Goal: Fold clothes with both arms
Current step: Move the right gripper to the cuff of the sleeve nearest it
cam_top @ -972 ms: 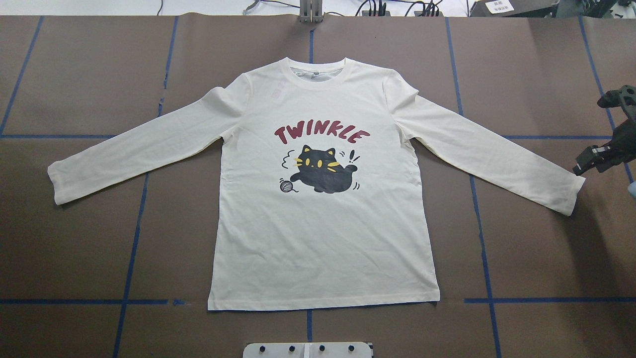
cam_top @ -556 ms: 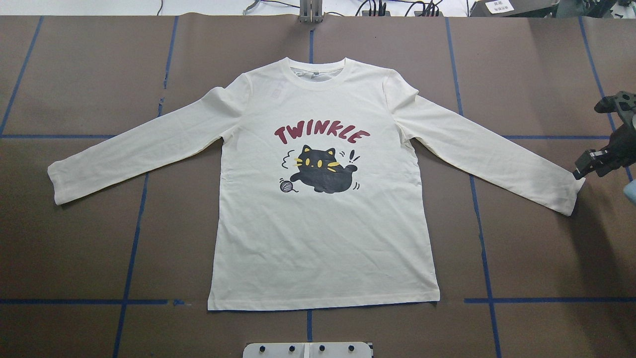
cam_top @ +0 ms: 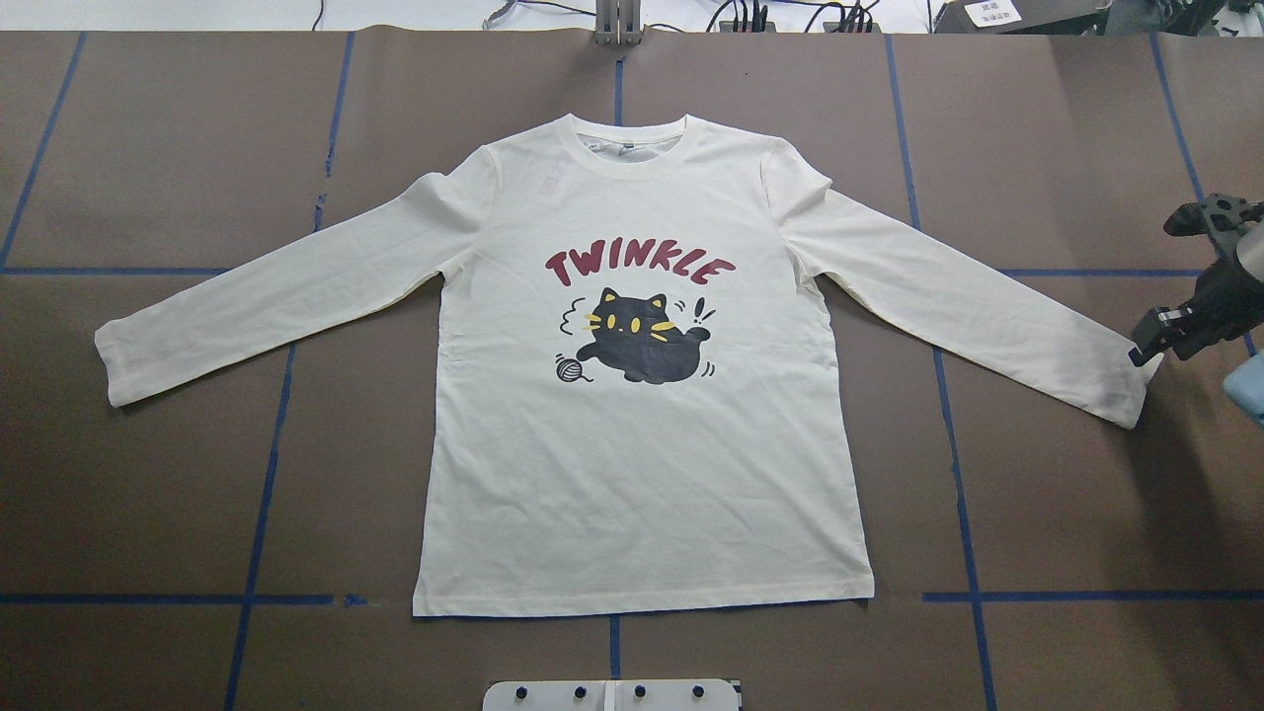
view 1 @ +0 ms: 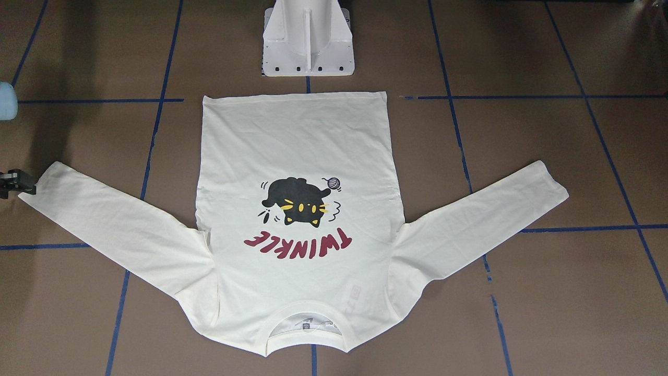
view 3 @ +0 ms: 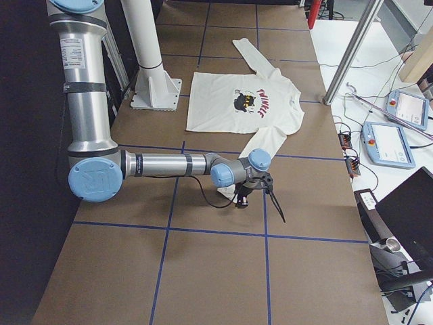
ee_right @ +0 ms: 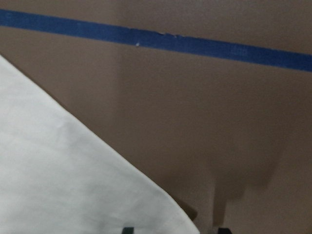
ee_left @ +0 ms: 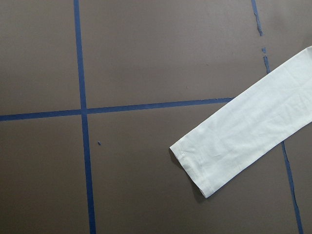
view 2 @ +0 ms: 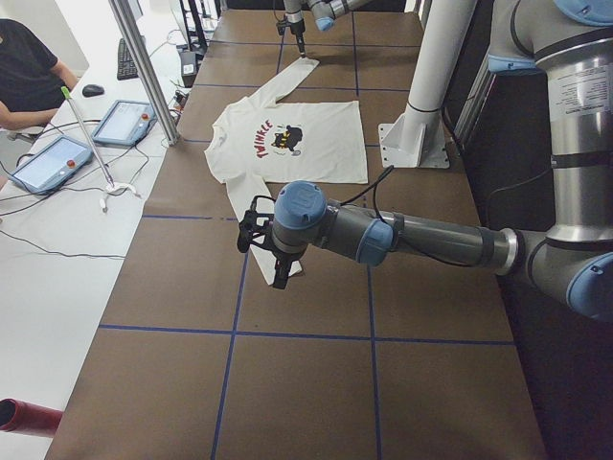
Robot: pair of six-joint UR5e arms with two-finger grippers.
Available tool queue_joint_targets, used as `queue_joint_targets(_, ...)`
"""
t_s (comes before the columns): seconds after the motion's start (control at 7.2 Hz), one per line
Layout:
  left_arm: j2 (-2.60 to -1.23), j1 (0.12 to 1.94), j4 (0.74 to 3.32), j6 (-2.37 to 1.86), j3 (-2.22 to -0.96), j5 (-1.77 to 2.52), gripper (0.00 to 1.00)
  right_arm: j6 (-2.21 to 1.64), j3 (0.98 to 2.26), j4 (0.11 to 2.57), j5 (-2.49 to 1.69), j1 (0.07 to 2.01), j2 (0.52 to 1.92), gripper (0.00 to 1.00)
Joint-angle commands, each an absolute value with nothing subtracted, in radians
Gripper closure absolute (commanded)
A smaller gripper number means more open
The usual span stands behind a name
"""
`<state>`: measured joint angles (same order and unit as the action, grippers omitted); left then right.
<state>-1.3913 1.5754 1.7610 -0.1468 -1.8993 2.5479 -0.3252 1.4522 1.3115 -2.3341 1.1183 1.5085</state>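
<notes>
A cream long-sleeve shirt [cam_top: 642,474] with "TWINKLE" and a black cat lies flat, face up, both sleeves spread out. My right gripper [cam_top: 1145,341] is low at the end of the right sleeve cuff [cam_top: 1121,390]. In the right wrist view its jaws stand apart at the bottom edge, with the cuff corner [ee_right: 73,185] reaching between them. It also shows at the left edge of the front view [view 1: 15,183]. My left gripper [view 2: 278,273] hovers above the left sleeve cuff [ee_left: 214,156]. It shows only in the left side view, so I cannot tell whether it is open or shut.
The table is brown with blue tape lines [cam_top: 262,494]. The white pedestal base [view 1: 308,39] stands at the shirt's hem side. Tablets [view 2: 124,120] and a seated operator [view 2: 29,77] are beyond the table's far edge.
My right gripper has shifted a little toward the right sleeve cuff and now sits at its end. The shirt has not moved.
</notes>
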Motion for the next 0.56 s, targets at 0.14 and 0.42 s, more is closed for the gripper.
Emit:
queue_joint_targets(0.14, -1.391, 1.575, 1.761, -0.147, -1.910, 2.545, 0.00, -0.324, 1.436, 1.312, -2.330, 1.114, 1.509, 0.90)
queue_joint_targets(0.42, -1.391, 1.575, 1.761, -0.147, -1.914, 2.545, 0.00, -0.321, 1.436, 1.312, -2.329, 1.114, 1.511, 1.00)
